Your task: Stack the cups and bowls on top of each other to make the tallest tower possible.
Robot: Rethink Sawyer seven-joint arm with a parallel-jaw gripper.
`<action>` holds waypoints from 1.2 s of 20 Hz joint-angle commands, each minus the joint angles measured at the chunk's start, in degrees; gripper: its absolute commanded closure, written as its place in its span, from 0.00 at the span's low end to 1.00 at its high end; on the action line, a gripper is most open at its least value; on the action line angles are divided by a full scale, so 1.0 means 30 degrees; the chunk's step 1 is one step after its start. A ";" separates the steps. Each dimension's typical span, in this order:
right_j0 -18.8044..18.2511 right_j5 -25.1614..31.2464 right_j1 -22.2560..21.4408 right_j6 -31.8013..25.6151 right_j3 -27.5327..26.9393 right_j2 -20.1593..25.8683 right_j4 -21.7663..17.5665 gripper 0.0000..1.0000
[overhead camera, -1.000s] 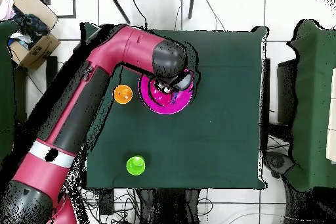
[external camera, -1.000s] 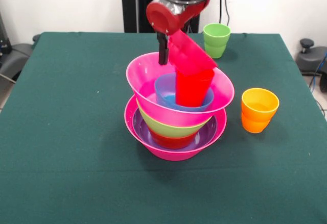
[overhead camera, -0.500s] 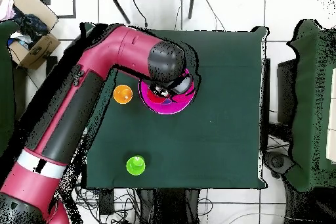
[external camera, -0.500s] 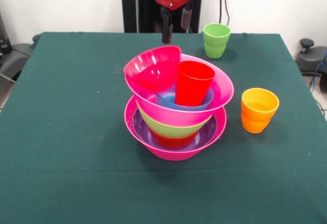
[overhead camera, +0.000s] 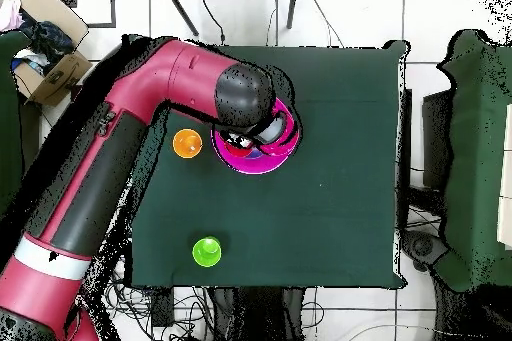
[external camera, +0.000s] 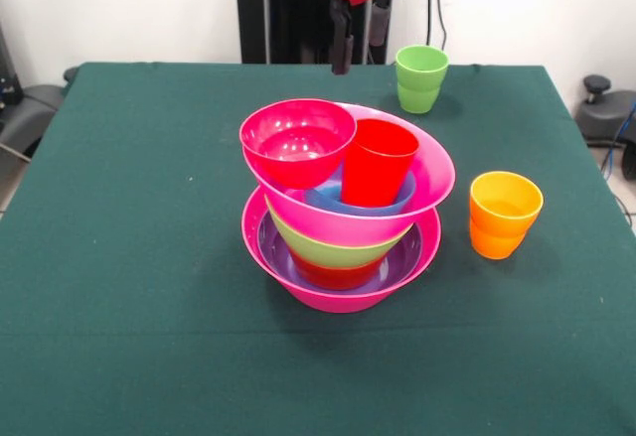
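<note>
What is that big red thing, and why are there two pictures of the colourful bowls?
The big red thing is a robot arm. At its end is a pincer for picking things up. Right now it holds nothing and hangs open above the bowls.

One picture is taken from across the green table, facing the robot. The other looks straight down from above.

On the table stands a tower of bowls nested inside each other, with a large pink bowl at the bottom. A red cup and a small crimson bowl sit on top. An orange cup and a green cup wait alone on the table.

Tower (external camera: 343, 227) mid-table (external camera: 129, 257); two cups (external camera: 505, 214) apart beside.
</note>
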 commanded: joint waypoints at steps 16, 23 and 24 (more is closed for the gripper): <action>0.1760 0.1171 -0.0325 -0.5369 0.3757 0.3216 0.0507 0.00; 0.2098 0.2520 -0.0745 -0.5774 0.5043 0.4158 0.1700 0.00; 0.2021 0.2466 -0.0747 -0.5709 0.5009 0.4267 0.1734 0.00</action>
